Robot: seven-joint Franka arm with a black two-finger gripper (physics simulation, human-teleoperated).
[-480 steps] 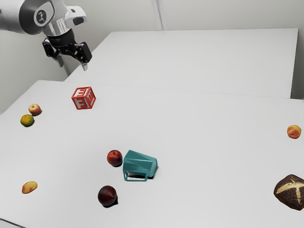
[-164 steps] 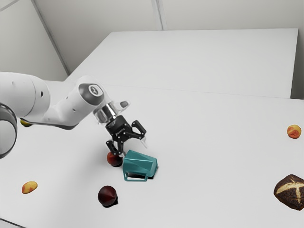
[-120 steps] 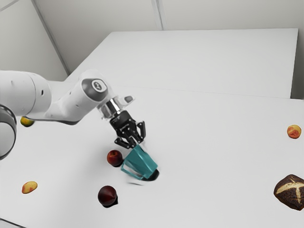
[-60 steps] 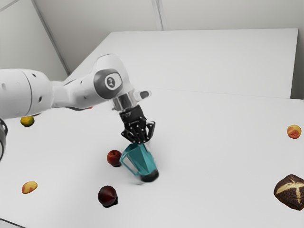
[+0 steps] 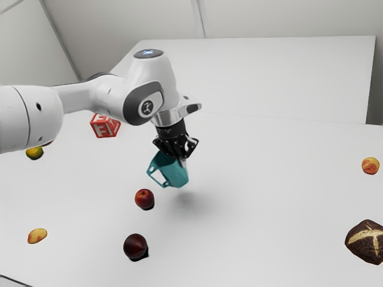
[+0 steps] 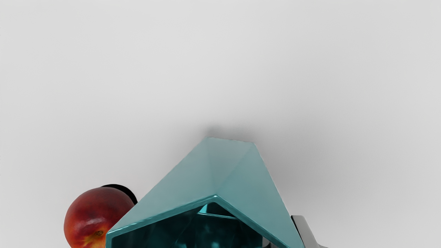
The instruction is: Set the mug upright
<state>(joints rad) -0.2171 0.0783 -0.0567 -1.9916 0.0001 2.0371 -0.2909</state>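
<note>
Plain white and softly shaded, the tabletop fills most of the exterior view, a short dark line crossing its lower left corner. Nearest, low in the frame and left of centre, sits a very dark, round fruit. At the right edge, also low, lies a dark brown lump with pale, cross-like markings; the frame cuts it off. Toward the lower left rests a small yellow and orange fruit. Farther back, left of centre, is a round red fruit.

Beyond and above that, the teal mug hangs clear of the tabletop, a soft shadow beneath it. Its base points down, but its body leans, so it is not quite upright; its handle juts toward the frame's left. The hand has its fingers pinched on the mug's wall near the rim. The wrist view shows one finger outside that wall and part of the other just within the mouth.

An orange and yellow fruit sits near the right edge. Near the left edge is a greenish yellow one, just below the white arm. Farther back, left of centre, stands a red and white letter block, partly behind the arm. Pale walls close the background.
</note>
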